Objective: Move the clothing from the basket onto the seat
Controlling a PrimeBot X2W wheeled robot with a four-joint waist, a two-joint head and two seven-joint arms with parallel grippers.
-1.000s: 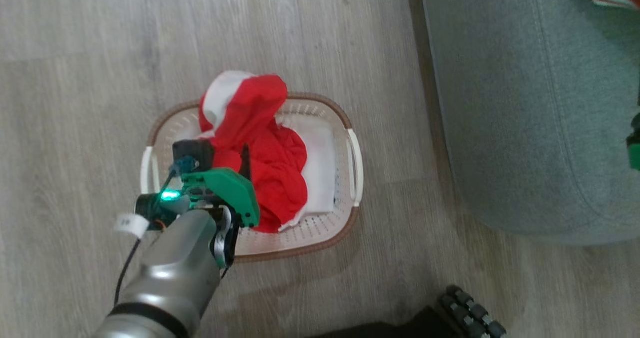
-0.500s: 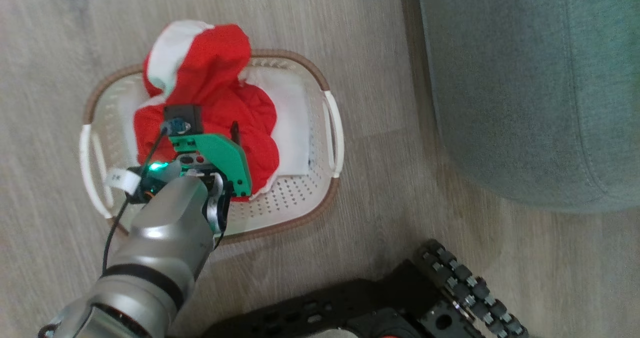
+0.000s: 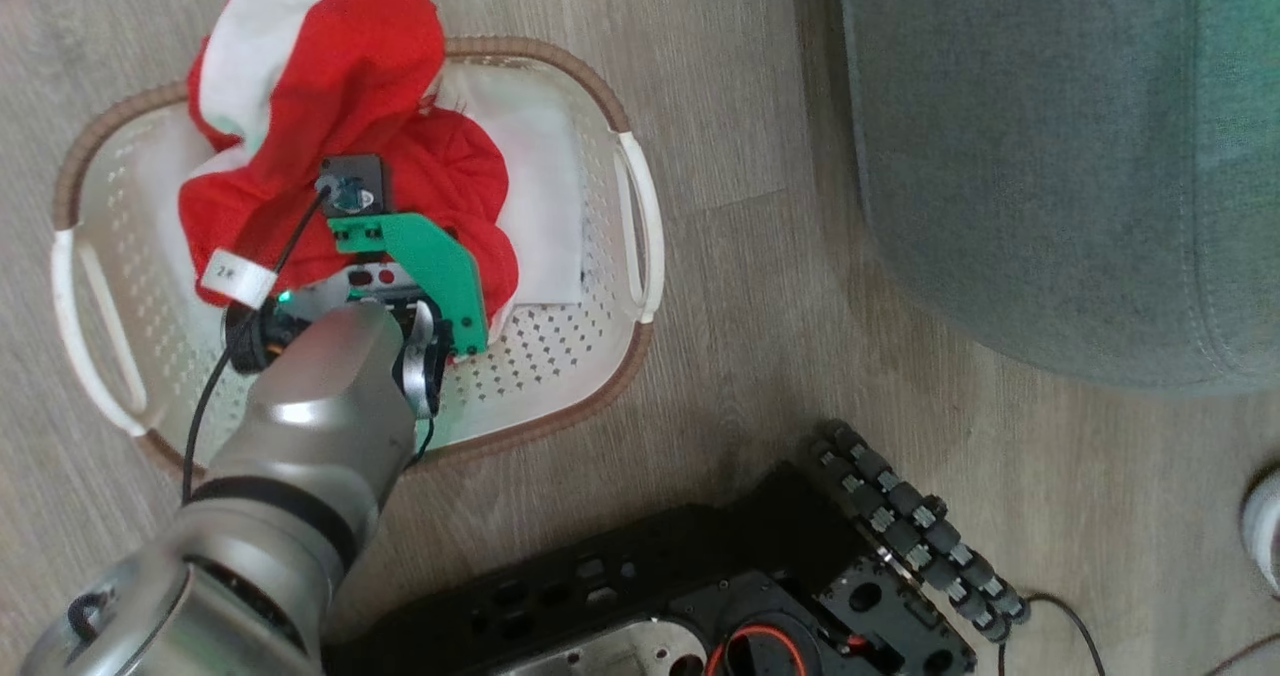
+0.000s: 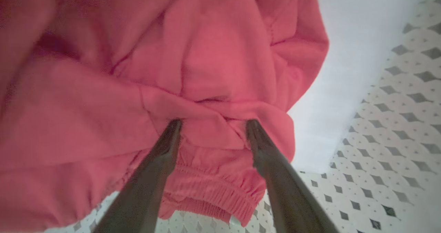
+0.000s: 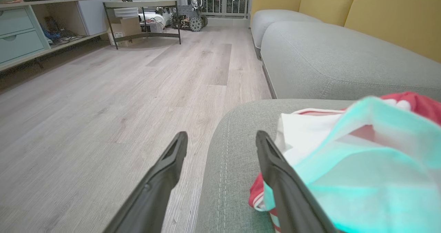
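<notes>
Clothing — red and white, heaped in the basket on the floor; soft, thin and light, likely slippery. Left hand spread wide, fingers pushed against a red fold, not pinching yet — best to squeeze that thick bunched fold by the stretchy hem. Right hand spread too, holding nothing, at the edge of the seat beside another red-and-white piece.

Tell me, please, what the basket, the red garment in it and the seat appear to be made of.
Basket: likely moulded plastic, smooth cream, by its regular punched holes.
Red garment: soft cloth, fairly matte, folding loosely with a gathered elastic hem.
Seat: woven upholstery fabric, grey-green, matte, with a stitched seam.
</notes>
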